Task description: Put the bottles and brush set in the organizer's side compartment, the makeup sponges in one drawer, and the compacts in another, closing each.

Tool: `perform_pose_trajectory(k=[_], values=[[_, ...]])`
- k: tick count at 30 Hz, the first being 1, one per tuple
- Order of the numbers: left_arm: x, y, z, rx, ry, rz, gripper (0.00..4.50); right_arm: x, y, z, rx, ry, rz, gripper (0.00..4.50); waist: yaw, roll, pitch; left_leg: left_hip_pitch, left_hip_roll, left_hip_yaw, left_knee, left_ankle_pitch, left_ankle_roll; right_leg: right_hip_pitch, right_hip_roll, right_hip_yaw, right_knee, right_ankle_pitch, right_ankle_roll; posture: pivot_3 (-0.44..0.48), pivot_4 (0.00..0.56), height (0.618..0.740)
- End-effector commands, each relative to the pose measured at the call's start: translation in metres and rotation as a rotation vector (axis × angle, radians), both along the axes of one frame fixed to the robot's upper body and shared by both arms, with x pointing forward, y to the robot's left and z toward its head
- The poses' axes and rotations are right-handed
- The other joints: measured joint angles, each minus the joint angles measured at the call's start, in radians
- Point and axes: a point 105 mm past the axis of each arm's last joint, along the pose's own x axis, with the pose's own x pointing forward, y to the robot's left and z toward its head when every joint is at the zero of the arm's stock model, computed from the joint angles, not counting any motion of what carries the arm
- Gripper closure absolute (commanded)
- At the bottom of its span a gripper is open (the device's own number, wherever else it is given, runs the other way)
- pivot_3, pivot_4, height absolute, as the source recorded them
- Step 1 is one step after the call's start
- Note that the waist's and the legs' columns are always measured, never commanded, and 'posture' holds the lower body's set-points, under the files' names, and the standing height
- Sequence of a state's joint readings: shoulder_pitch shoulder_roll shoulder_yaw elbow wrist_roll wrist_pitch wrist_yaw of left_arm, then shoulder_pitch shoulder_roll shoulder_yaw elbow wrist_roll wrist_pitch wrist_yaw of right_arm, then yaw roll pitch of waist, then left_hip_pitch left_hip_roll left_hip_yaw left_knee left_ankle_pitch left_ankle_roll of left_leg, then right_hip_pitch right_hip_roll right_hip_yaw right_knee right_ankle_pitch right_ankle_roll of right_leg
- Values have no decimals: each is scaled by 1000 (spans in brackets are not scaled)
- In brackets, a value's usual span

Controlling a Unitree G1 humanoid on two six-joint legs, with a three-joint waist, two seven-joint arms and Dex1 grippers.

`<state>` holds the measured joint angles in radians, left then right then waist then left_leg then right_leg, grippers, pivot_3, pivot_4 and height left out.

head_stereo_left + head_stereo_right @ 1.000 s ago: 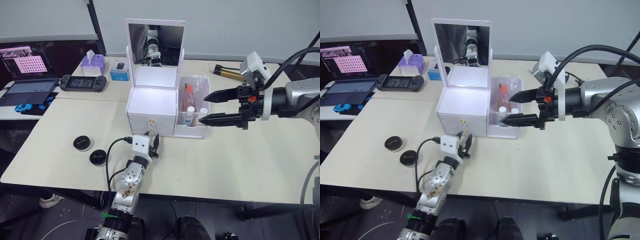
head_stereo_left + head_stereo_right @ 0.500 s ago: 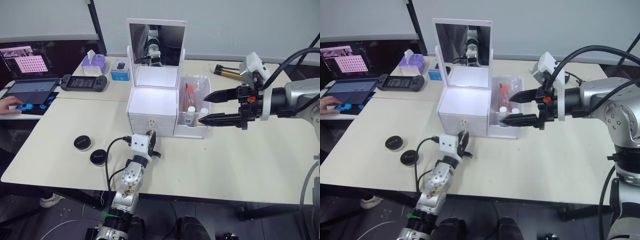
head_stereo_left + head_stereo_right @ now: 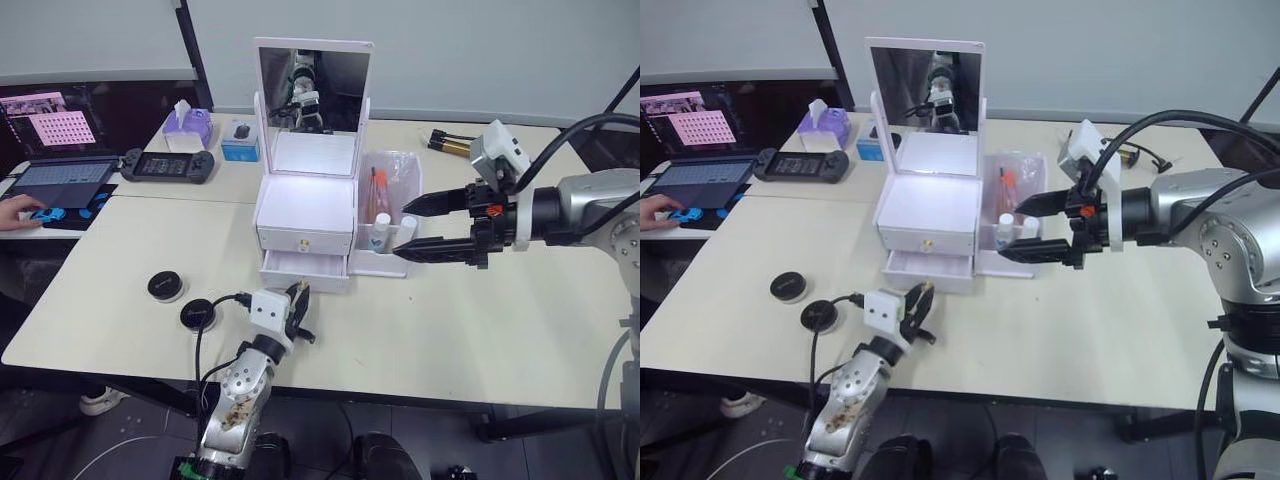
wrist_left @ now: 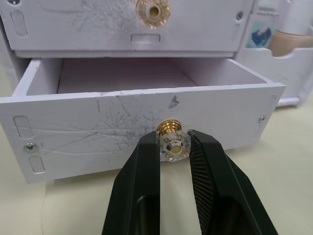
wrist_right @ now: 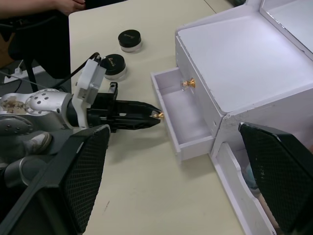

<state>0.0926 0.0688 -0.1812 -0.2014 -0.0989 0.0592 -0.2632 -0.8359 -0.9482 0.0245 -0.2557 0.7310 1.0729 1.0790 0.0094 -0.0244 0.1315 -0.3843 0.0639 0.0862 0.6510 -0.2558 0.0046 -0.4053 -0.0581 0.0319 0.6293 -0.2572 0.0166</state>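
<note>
With the organizer as the landmark, going left to right: far to its left a person's hand rests by a laptop at the bench edge, and a game controller, a tissue box and a small blue box sit behind and to its left. Two black jars lie on the bench in front and to the left, near each other, well apart from the organizer. Just in front of the organizer the left pincer is pinching the gold knob of the lower drawer, one finger pressed on each side of it. That drawer stands pulled out and its inside looks bare; the upper drawer above it is shut. The mirror stands upright at the organizer's back. On the organizer's right, the side compartment holds the brush set standing up, with the clear bottle and the beige bottle in front of it. Right of the compartment the right pincer hangs above the bench with its fingers spread wide, tips near the compartment but apart from it. A gold-and-black pump lies behind it.
</note>
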Motion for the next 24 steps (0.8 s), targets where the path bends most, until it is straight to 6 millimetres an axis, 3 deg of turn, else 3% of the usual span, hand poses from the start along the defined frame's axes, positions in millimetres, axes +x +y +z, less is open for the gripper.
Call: perform_pose_trajectory(k=[1, 11, 21, 24], values=[[-16, -10, 6, -36, 33, -114, 3944, -3, 1, 10, 25, -59, 19, 0, 2, 0, 0, 0, 0, 0, 0, 0, 0, 0, 0, 0, 0, 0, 0, 0, 150, 732], [-42, 4, 6, -27, 104, -248, 3944, -6, 4, 4, 49, -62, 22, 0, 2, 0, 0, 0, 0, 0, 0, 0, 0, 0, 0, 0, 0, 0, 0, 0, 150, 732], [-49, 7, 6, -77, 167, -278, 3944, -8, 2, 2, 51, -58, 17, 0, 1, 0, 0, 0, 0, 0, 0, 0, 0, 0, 0, 0, -1, 0, 0, 0, 150, 732], [-57, 10, 7, -87, 192, -343, 3015, -9, 2, 0, 42, -49, 31, 0, 1, 0, 0, 0, 0, 0, 0, 0, 0, 0, 0, 0, -1, 0, 0, 0, 150, 732]])
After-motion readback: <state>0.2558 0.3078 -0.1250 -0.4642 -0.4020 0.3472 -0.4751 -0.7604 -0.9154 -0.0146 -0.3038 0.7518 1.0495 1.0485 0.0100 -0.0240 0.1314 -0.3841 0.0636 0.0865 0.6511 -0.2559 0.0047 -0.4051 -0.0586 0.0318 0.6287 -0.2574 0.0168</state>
